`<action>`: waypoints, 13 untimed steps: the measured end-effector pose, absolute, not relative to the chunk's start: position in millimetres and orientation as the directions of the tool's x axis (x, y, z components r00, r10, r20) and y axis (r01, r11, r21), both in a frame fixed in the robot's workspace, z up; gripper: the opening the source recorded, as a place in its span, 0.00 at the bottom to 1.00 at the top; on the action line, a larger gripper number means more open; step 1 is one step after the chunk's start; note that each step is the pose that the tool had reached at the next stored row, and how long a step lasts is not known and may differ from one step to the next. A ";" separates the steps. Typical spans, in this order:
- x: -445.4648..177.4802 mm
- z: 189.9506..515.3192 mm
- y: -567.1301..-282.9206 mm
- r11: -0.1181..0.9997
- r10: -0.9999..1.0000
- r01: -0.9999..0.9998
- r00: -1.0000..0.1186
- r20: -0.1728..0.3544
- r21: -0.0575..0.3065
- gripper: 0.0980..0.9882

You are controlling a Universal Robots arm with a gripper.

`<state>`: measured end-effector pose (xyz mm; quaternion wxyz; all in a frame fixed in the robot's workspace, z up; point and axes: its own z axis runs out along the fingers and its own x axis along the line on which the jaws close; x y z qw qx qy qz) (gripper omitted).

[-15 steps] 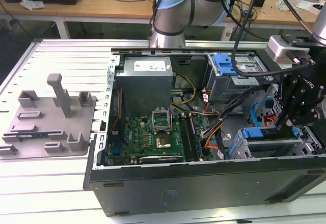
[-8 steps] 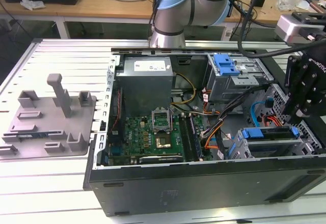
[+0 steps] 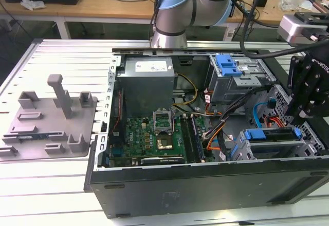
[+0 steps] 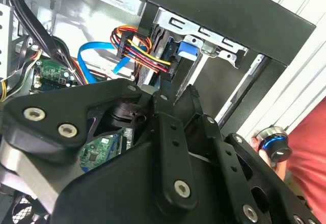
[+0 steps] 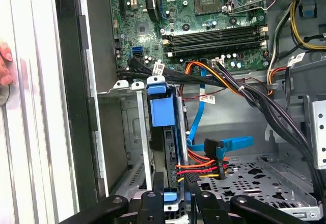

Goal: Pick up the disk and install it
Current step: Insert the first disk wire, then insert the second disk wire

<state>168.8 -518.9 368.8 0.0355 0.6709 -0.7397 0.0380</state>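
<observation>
Open computer case (image 3: 205, 185) lying on its side on the ribbed metal counter (image 3: 51, 195), filling the middle and the exterior view's right. Inside, green motherboard (image 3: 149, 138) with an empty socket, grey power supply (image 3: 149, 82) behind it bearing a white label too small to read, an upper drive cage (image 3: 239, 77) with a blue latch. Grey fixture plate (image 3: 49, 120) with upright posts well apart, at the exterior view's left. Robot arm (image 3: 185, 10) rising behind the case; black gripper (image 3: 308, 90) hanging over the lower drive bay at the exterior view's right. Disk (image 3: 272, 135) seated in that bay, blue carrier frame toward the case interior, seen edge-on in the first wrist view (image 5: 164, 114). Jaws just above the carrier's edge, part open. Bundles of black, orange, red and yellow cables (image 5: 224, 84) crossing close beside the bay, blue data cable's end lying loose near it. Fingers of a person's hand (image 5: 4, 66) holding a round device outside the case
</observation>
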 end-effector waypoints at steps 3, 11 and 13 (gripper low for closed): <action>168.8 368.8 -518.9 0.097 -0.990 -0.995 -0.097 0.103 -0.010 0.23; 168.8 368.9 -517.5 0.097 -0.989 -0.995 -0.098 0.106 -0.014 0.23; 168.7 373.7 -498.8 0.096 -0.984 -0.995 -0.098 0.151 -0.018 0.23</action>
